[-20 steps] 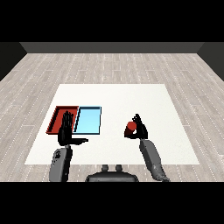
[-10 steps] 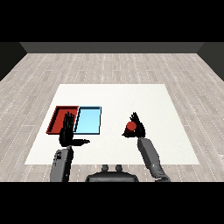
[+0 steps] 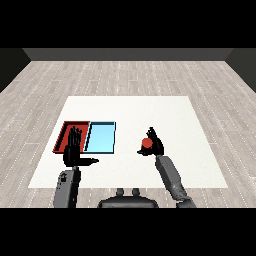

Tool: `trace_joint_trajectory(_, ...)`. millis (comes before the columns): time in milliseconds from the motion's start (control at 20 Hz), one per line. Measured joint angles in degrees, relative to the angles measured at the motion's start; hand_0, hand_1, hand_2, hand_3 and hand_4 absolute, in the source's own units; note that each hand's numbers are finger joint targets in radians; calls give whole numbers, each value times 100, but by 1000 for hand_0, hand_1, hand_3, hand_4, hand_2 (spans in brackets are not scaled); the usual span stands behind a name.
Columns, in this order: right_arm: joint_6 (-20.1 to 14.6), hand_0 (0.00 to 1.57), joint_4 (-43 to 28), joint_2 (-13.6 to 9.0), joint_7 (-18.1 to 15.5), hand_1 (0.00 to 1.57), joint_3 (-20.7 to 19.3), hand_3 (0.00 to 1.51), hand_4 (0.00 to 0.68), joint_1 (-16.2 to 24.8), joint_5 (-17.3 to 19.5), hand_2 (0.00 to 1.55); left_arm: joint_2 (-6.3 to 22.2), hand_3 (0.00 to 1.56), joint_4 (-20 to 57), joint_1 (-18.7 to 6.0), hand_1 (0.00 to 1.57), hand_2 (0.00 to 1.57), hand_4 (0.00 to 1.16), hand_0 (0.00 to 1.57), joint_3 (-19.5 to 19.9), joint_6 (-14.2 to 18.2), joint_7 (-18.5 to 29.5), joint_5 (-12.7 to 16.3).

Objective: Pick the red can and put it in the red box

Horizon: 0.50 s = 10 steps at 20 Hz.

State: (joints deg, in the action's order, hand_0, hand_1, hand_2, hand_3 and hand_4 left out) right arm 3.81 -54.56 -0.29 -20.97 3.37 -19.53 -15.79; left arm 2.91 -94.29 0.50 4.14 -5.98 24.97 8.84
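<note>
The red can (image 3: 147,143) sits in my right hand (image 3: 155,145), whose fingers and thumb curl round it, right of the table's middle and right of the trays. The red tray (image 3: 65,133) lies at the left of the table, with the light blue tray (image 3: 101,136) touching its right side. My left hand (image 3: 73,151) is held upright and open with straight fingers and the thumb pointing right, in front of the red tray's near edge, and it covers part of that tray.
The white table (image 3: 130,112) stretches far behind and to the right of the trays. Grey wooden floor (image 3: 130,75) surrounds it. Both grey forearms come in from the lower corners.
My right hand with the red can has shifted slightly to the left, toward the trays. The left hand has barely moved.
</note>
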Motion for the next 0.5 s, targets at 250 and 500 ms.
trace_joint_trajectory(250,-152,0,187,-8,21,0,116,0,0,-67,-72,0,-25,0,92,-30,0,0,0,0,-9,-21,96,-25)
trace_joint_trajectory(500,-636,1525,518,16,-145,1525,204,1430,573,-266,63,1476,-47,0,-259,116,0,0,0,0,-80,27,-93,-36)
